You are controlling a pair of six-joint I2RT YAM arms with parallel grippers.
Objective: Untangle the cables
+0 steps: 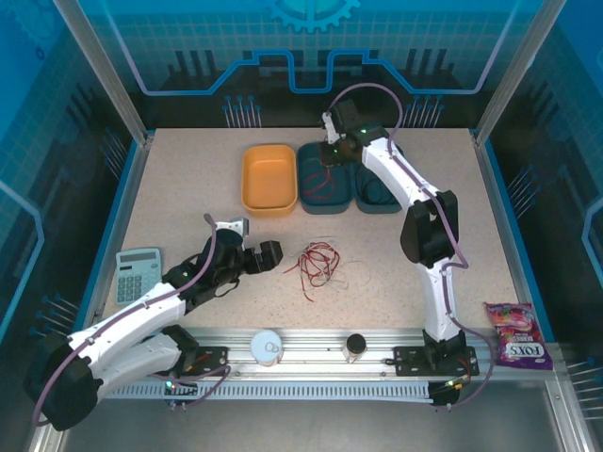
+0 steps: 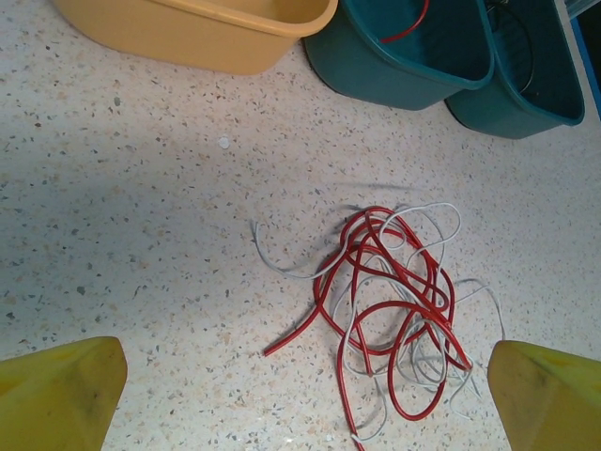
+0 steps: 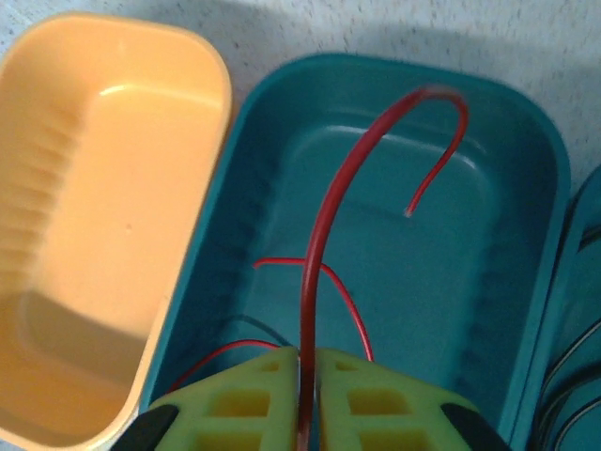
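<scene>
red wire (image 3: 310,272) (thin, arched) pinched by right gripper (image 3: 307,376)

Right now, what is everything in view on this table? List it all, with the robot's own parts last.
orange tub: one, orange, far side, empty
teal tubs: two, teal, side by side to the right of the orange tub
red cable: one, red, hanging into the middle tub
cable tangle: one heap, red and pale strands, table centre
calculator: one, grey, left edge
candy bag: one, purple, near right corner
white roll: one, white, near rail
small dark container: one, near rail
left tool: yellow fingers, open, left of the tangle
right tool: shut on red cable
</scene>
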